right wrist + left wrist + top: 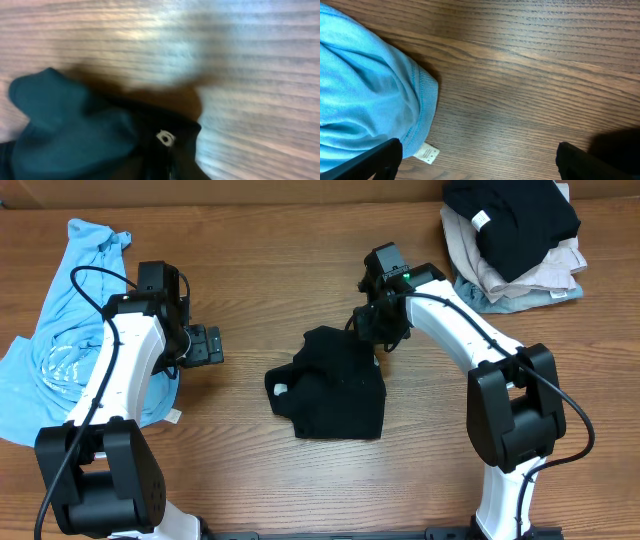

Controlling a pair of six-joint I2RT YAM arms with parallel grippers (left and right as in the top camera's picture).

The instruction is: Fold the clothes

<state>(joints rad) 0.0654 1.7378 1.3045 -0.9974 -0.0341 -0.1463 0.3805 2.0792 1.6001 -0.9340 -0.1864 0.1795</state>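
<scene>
The black shirt [335, 388] lies bunched and partly folded in the middle of the wooden table. A small white mark shows at its left edge. My right gripper [378, 330] is at the shirt's far right corner. In the blurred right wrist view black cloth [100, 145] with a small white logo [165, 138] fills the space at the jaws. No finger shows at either side, but the gripper is still closing. My left gripper [208, 345] is open and empty over bare wood left of the shirt. Its two fingers [477, 162] are wide apart.
A light blue garment [70, 330] lies crumpled at the left, under my left arm. Its hem and white tag [427, 153] are next to the left finger. A pile of folded garments stands at the back right: black with a white tag [515, 220], beige [500, 275] and grey-blue [480, 298].
</scene>
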